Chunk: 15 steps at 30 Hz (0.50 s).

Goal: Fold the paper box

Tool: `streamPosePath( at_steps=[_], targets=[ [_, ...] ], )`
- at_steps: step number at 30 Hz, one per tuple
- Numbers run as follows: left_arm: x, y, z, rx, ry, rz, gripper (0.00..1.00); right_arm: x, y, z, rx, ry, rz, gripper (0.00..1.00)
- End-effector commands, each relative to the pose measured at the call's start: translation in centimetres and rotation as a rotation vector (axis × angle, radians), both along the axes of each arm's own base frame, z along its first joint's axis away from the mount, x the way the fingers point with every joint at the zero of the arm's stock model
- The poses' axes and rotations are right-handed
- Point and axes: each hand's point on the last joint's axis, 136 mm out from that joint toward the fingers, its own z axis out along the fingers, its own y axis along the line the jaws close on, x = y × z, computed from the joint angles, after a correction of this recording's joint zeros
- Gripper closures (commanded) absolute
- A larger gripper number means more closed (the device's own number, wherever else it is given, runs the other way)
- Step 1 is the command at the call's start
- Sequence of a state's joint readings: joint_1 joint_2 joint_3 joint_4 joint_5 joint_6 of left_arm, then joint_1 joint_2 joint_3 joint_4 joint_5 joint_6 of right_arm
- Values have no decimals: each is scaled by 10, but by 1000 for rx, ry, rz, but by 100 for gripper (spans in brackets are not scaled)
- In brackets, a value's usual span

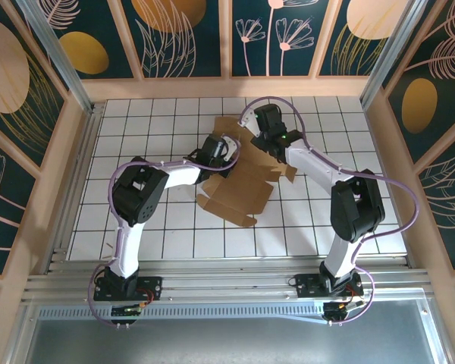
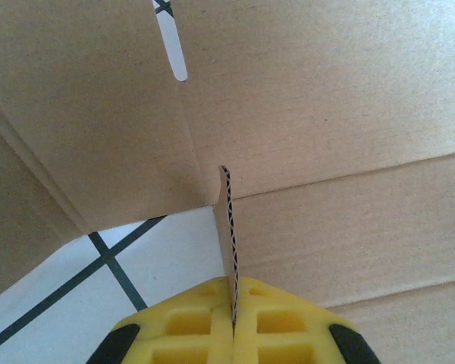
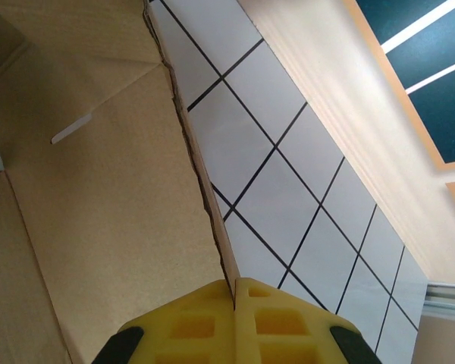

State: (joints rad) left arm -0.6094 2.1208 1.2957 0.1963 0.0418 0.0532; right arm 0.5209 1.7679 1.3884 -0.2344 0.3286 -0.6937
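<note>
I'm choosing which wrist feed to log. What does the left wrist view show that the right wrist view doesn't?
Left wrist: the left hand pinching a flap of the paper box edge-on, corrugated core visible, beside a fold crease. Right wrist: the right hand pinching a long outer edge, with the wooden border and dark wall panel beyond. Both: yellow fingers shut on cardboard, a slot in the sheet, the white gridded table.

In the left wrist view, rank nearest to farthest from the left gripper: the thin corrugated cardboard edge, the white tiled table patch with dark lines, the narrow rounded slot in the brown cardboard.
1. The corrugated cardboard edge, clamped in the left gripper, centre.
2. The white tiled table patch, lower left.
3. The narrow slot, top, left of centre.
</note>
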Motion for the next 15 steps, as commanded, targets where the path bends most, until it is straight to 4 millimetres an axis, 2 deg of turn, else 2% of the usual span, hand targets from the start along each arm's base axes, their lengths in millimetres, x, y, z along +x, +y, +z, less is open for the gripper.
streamPosePath(
  at_steps=[1,6,9,11,15],
  targets=[
    [-1,-20,1,15,-44,-46,100,-7,14,14,82,-28,20,100],
    [-4,-27,-9,56,-56,-52,100,-9,14,15,87,-30,18,100],
    [-5,-28,-15,80,-62,-47,96,-10,12,16,87,-33,17,100],
    [-5,-27,-15,77,-69,-41,91,-11,11,16,85,-36,15,100],
    [-6,-29,1,37,-93,-41,77,-12,10,17,84,-42,12,100]
  ],
)
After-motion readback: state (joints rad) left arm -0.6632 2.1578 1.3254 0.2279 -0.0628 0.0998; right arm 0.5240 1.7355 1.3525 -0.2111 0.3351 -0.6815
